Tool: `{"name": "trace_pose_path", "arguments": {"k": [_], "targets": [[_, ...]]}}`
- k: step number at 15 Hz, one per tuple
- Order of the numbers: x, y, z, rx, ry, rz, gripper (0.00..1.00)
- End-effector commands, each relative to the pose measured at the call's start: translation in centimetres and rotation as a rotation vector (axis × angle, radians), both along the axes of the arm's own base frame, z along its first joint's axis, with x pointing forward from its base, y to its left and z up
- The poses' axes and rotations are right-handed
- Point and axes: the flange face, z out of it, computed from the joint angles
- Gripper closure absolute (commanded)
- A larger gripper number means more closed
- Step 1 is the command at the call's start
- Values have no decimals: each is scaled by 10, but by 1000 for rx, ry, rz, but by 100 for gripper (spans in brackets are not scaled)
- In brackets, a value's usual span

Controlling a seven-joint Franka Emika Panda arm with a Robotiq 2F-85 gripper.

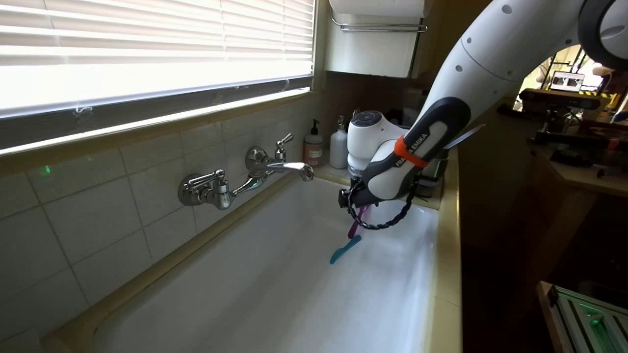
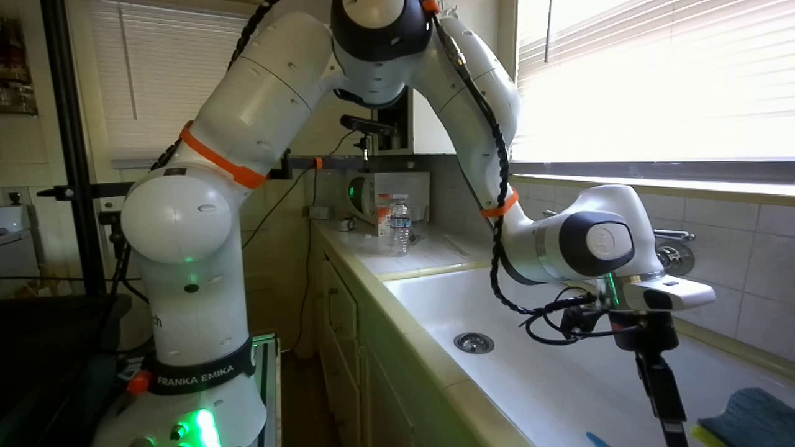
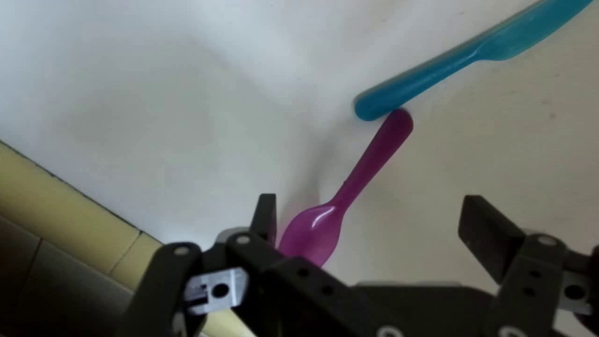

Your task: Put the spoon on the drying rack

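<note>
Spoon [image 3: 353, 187]: small and purple, lying on the bottom of the white basin [image 1: 294, 294]; in the wrist view we see its handle reaching toward the upper right and its bowl low down, partly covered by the gripper [image 3: 374, 215].
Gripper: its fingers [image 3: 266, 217] stand wide apart and we see them holding nothing; the spoon's bowl shows between them, right beside the finger at the left of the wrist view, though we cannot tell whether the two touch.
Knife [image 3: 461, 56]: teal-blue, on the bottom of the basin as well; its handle end lies against or just beside the handle end of the spoon, we cannot say which.
Arm [image 2: 459, 112]: bent over the basin in both exterior views, with the gripper pointing down.
Cloth [image 2: 758, 416]: blue-grey, just right of the gripper in an exterior view, a yellow-green edge showing at its side; the frame cuts it off for us.
Faucet [image 1: 289, 168]: chrome, on the tiled wall [image 1: 98, 220], its spout out over the basin.
Soap bottles [image 1: 338, 148]: two, upright with pumps, side by side on the ledge [image 1: 327, 172] at the basin's end.
</note>
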Motion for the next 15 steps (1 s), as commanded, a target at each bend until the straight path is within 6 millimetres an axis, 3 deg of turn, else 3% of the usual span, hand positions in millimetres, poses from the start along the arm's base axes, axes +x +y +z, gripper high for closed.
{"name": "trace_pose_path", "arguments": {"k": [1, 13, 15], "targets": [[4, -6, -14, -40, -18, -61, 0], [15, -26, -39, -121, -32, -127, 0], [16, -27, -43, -128, -29, -129, 13]]}}
